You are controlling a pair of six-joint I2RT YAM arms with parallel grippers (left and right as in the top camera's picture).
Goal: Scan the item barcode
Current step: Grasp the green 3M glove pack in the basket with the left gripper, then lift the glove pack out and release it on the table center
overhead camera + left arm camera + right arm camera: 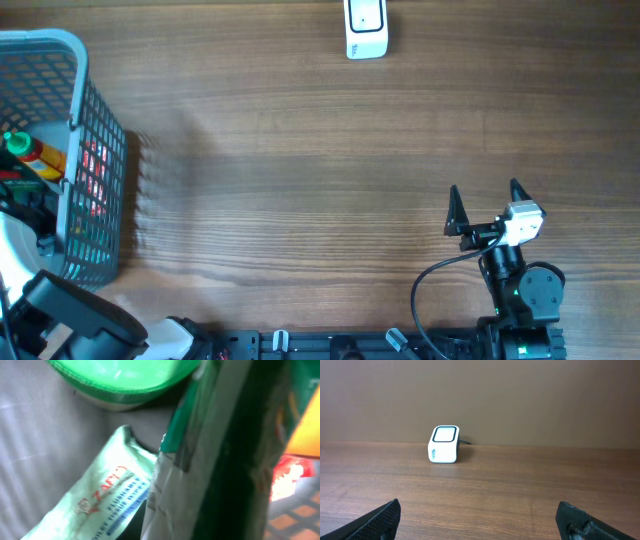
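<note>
The white barcode scanner [366, 28] stands at the table's far edge; the right wrist view shows it [444, 444] ahead and slightly left. My right gripper [488, 203] hovers low over the table at the front right, open and empty [479, 510]. My left arm [60, 310] reaches into the grey basket [95, 150] at the left. A dark fingertip shows at the bottom of the left wrist view. The left wrist view is filled by a green-and-white packet [210, 460] pressed close to the camera, beside a pale green pack of wipes [100, 500]. I cannot see whether the shut jaws hold anything.
A tub with a green lid [120, 380] lies behind the wipes in the basket. From above, a green-capped orange bottle [30, 152] and red packaging [95, 165] show in the basket. Bare wooden table [320, 180] lies between basket, scanner and right arm.
</note>
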